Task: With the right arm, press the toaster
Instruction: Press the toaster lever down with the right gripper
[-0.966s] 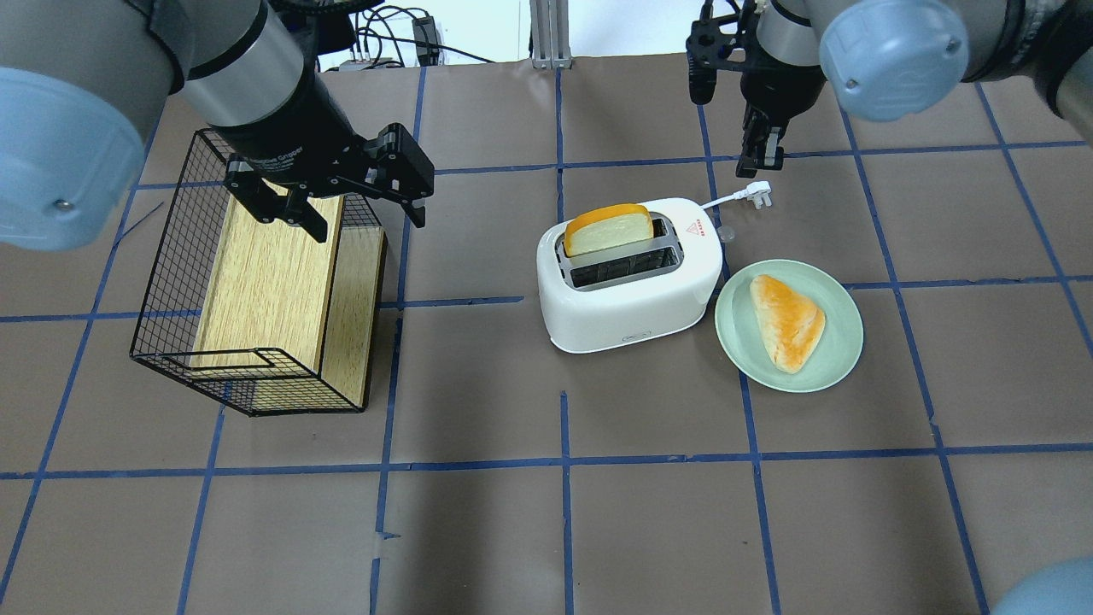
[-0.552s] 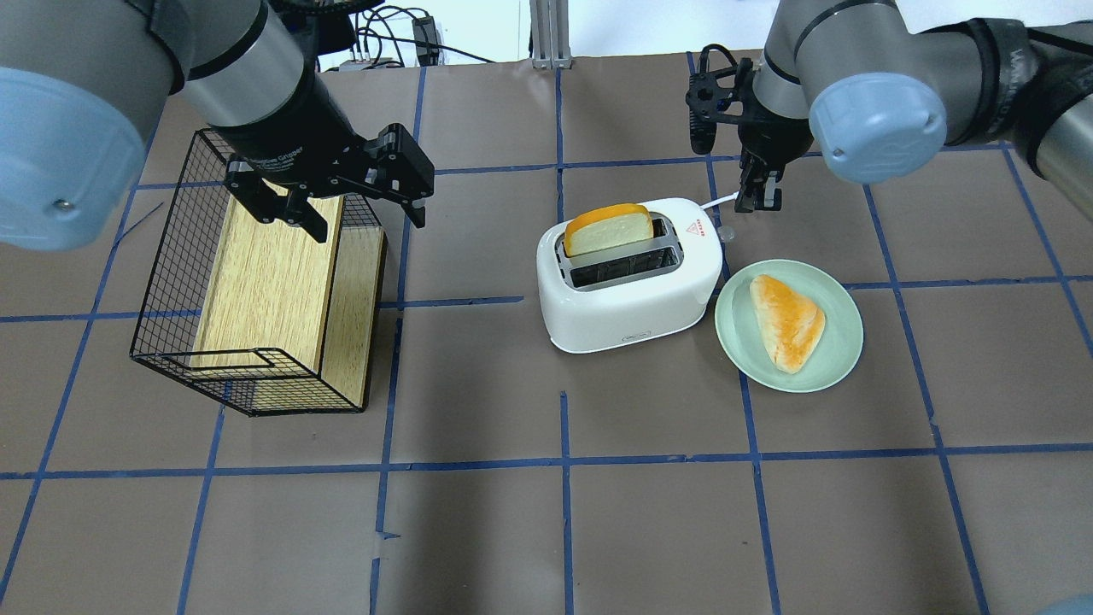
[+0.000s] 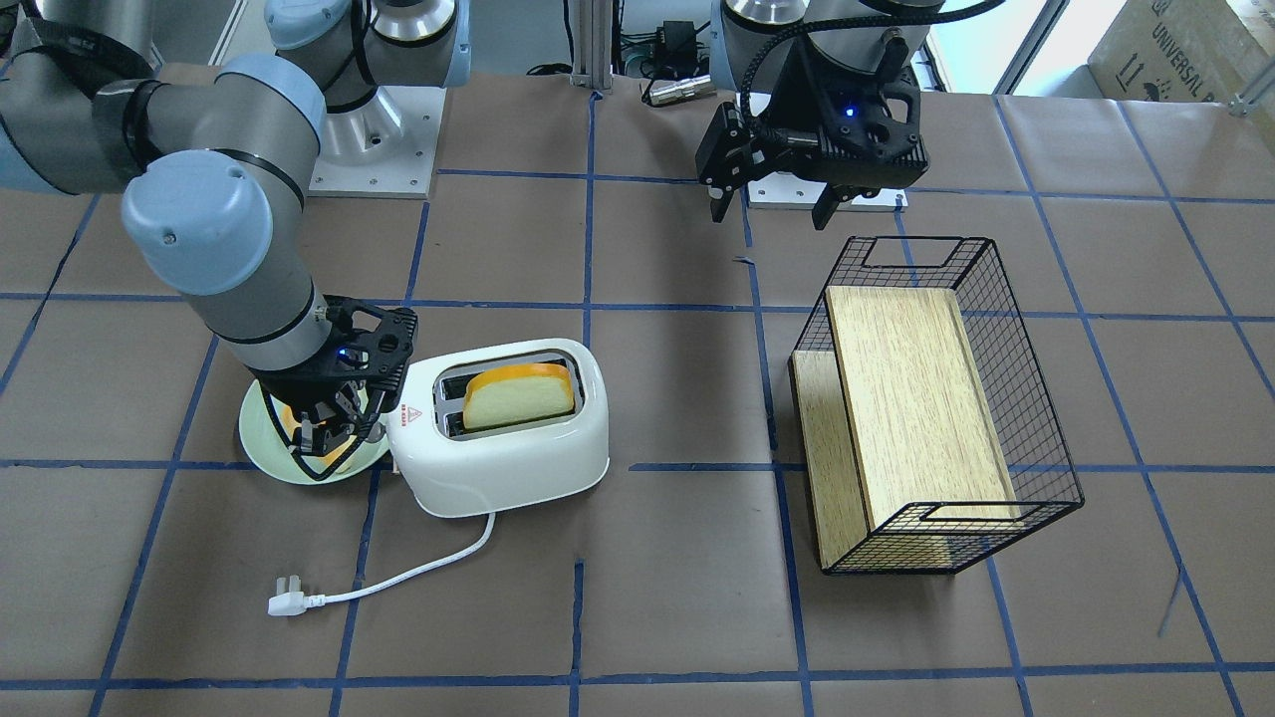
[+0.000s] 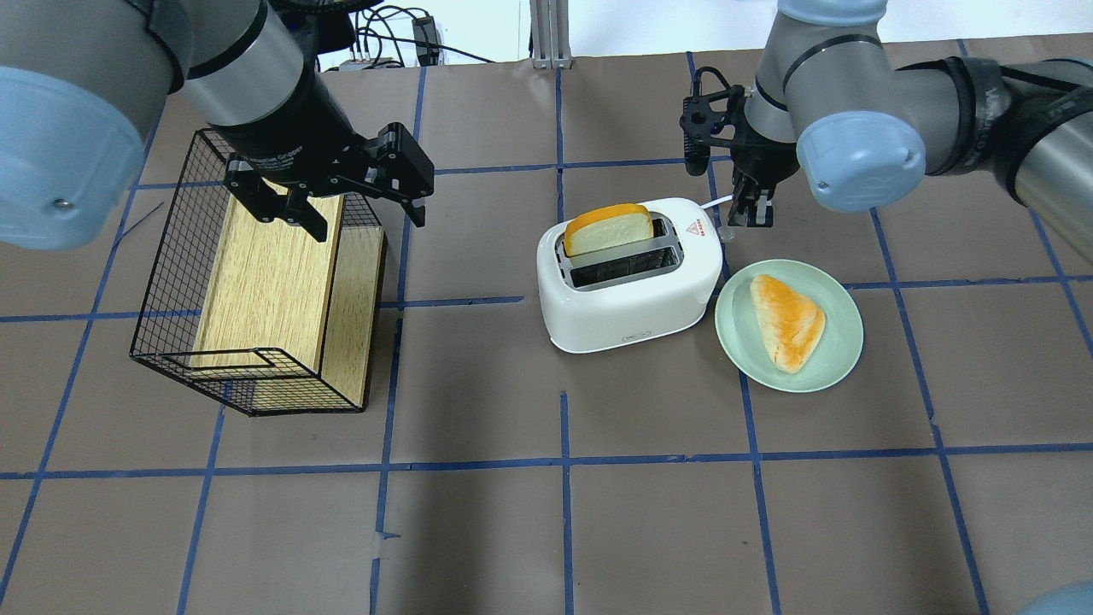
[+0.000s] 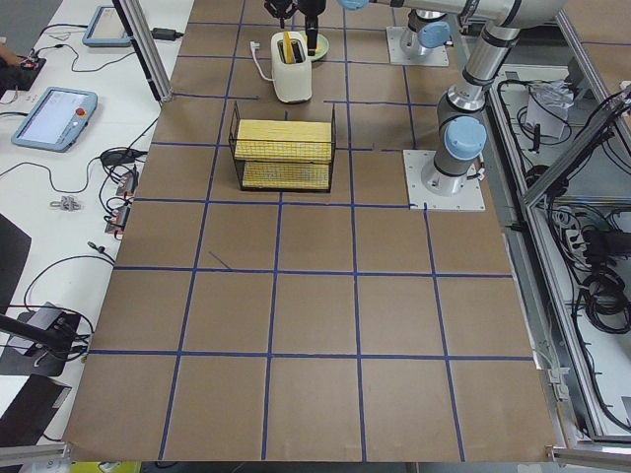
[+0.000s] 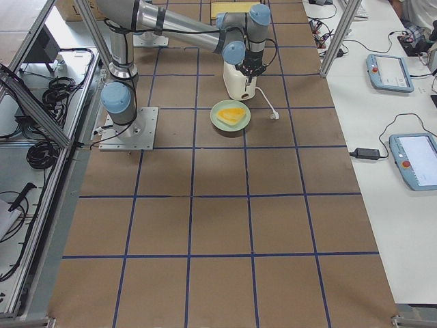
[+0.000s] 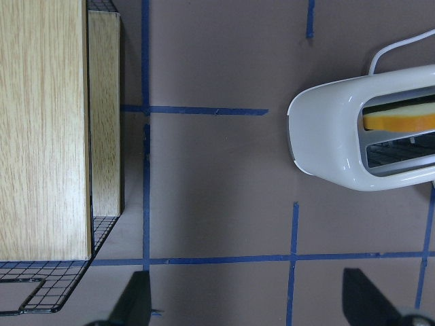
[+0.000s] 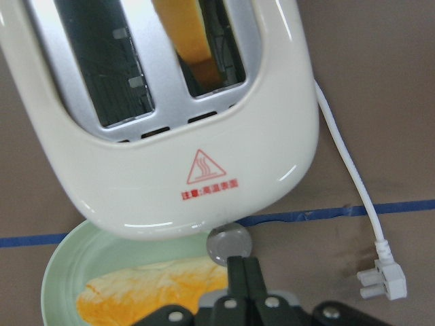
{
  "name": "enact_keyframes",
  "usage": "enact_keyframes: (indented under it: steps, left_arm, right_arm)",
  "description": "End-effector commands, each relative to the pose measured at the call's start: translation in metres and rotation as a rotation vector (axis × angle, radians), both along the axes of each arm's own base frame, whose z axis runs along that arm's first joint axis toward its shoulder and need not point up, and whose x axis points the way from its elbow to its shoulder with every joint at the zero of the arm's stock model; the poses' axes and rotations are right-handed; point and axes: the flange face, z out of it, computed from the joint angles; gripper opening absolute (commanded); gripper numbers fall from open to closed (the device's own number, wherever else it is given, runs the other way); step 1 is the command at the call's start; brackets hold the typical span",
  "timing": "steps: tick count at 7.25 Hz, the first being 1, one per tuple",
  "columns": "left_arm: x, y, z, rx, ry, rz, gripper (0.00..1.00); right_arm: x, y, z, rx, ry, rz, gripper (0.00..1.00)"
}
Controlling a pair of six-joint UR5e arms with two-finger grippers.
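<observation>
The white two-slot toaster (image 4: 632, 316) stands mid-table, with a slice of bread (image 4: 608, 229) upright in its far slot. It also shows in the front view (image 3: 508, 458) and in the right wrist view (image 8: 170, 183), where the red triangle mark and the round grey knob (image 8: 228, 244) are visible. My right gripper (image 4: 753, 218) is shut and empty, and hangs just off the toaster's right end. In the right wrist view its closed fingertips (image 8: 245, 268) sit right at the knob. My left gripper (image 4: 370, 224) is open and empty over the wire basket's far edge.
A pale green plate (image 4: 743, 359) with a bread piece (image 4: 787, 320) lies right of the toaster, under the right arm in the front view. The toaster's white cord and plug (image 3: 282, 604) trail on the table. A black wire basket with a wooden board (image 4: 256, 282) stands at left.
My right arm has moved nearer and lower, bringing its shut gripper from beyond the plug to the toaster's right end. The left arm has not moved.
</observation>
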Motion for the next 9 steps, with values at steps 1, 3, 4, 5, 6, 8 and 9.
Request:
enact_keyframes:
  steps: [1,3,4,5,6,8,9]
  left_arm:
    - [0.0,0.001,0.001,-0.002,0.0,0.0,1.0]
    - [0.0,0.001,0.001,-0.002,0.0,0.0,1.0]
    - [0.0,0.001,0.001,-0.002,0.0,0.0,1.0]
    - [0.0,0.001,0.001,-0.002,0.0,0.0,1.0]
    - [0.0,0.001,0.001,-0.002,0.0,0.0,1.0]
    - [0.0,0.001,0.001,-0.002,0.0,0.0,1.0]
    - [0.0,0.001,0.001,-0.002,0.0,0.0,1.0]
  right_arm:
    - [0.0,0.004,-0.015,-0.021,0.0,-0.001,0.07]
    - [0.0,0.002,-0.026,-0.004,-0.001,-0.003,0.07]
    - [0.001,-0.001,-0.034,0.008,-0.001,-0.001,0.07]
    - [0.002,-0.002,-0.038,0.003,-0.003,-0.003,0.07]
    - [0.002,-0.005,-0.045,0.0,-0.004,-0.004,0.07]
    - [0.004,-0.008,-0.054,0.007,-0.007,-0.004,0.07]
    - [0.002,-0.009,-0.058,0.013,-0.009,-0.007,0.07]
